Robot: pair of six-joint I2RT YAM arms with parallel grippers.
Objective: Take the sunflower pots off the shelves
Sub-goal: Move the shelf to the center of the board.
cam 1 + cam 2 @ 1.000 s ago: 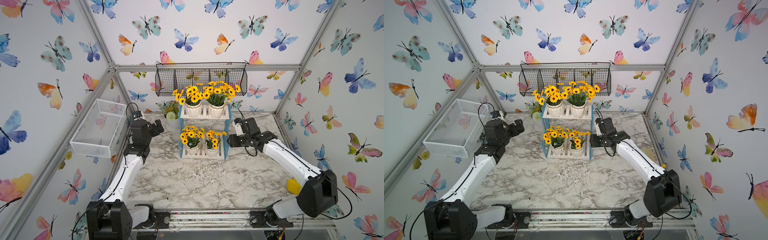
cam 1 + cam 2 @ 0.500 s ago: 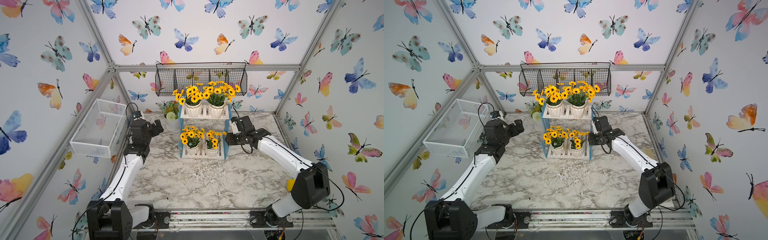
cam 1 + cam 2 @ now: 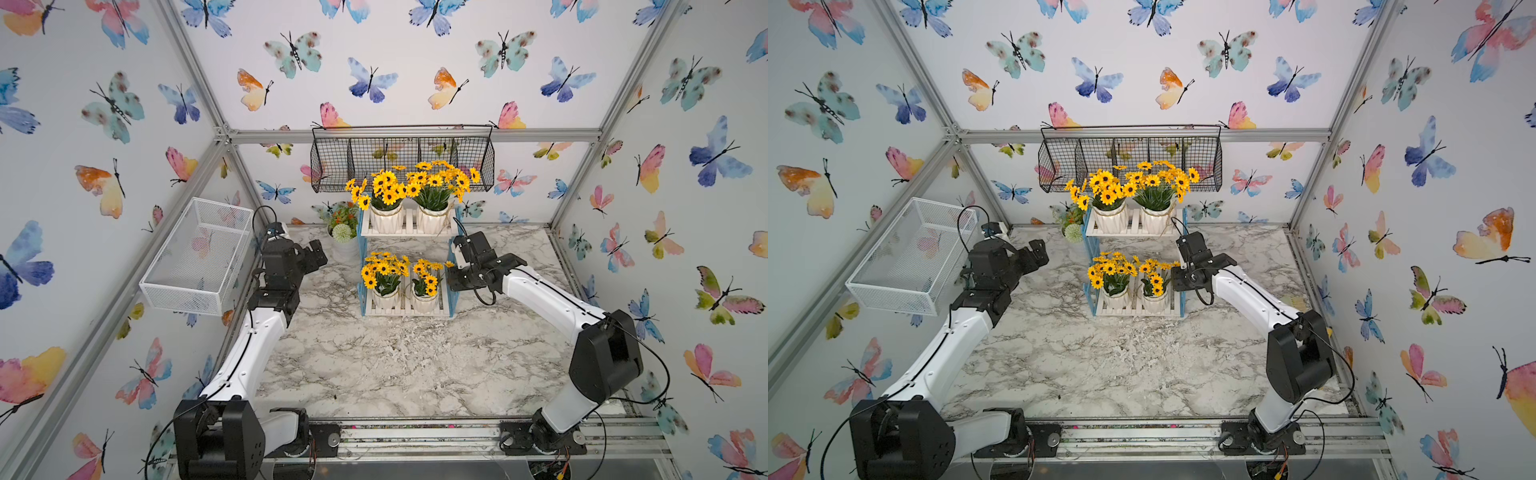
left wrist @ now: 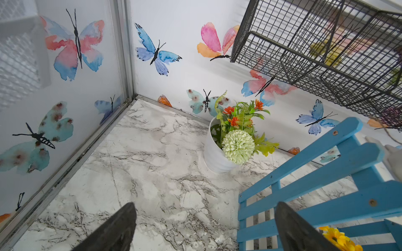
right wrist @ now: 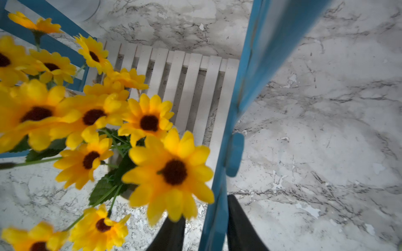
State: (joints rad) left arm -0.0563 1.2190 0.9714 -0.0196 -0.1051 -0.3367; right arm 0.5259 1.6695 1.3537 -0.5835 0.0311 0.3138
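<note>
Right now all four sunflower pots (image 3: 386, 218) sit on the shelves (image 3: 409, 223): two side by side on the upper board and two on the lower, all upright in both top views. Shelves stand at the back-centre of the marble table (image 3: 395, 365), below the black wire basket (image 3: 399, 158) on the rear wall.

Right claw (image 5: 204, 206) is at the shelves' right end, level w/ the lower tier. Its two black fingers (image 5: 239, 221) straddle the blue side frame, one inside by the blooms and one outside over bare marble. The gap btwn them is narrow and the frame fills most of it. A blurred bloom hides the inner tip, so I cannot tell whether they actually pinch the wood. It holds no pot.

Left claw (image 4: 205, 204) hangs over the table on the shelves' other side, near the frame, fingers wide apart w/ nothing btwn them.

A white pot (image 4: 214, 156) w/ a pale pompom and orange flowers stands on the table just beside the shelves' rear left corner. White mesh basket (image 3: 195, 257) hangs on the left wall, well apart from the pots.
</note>
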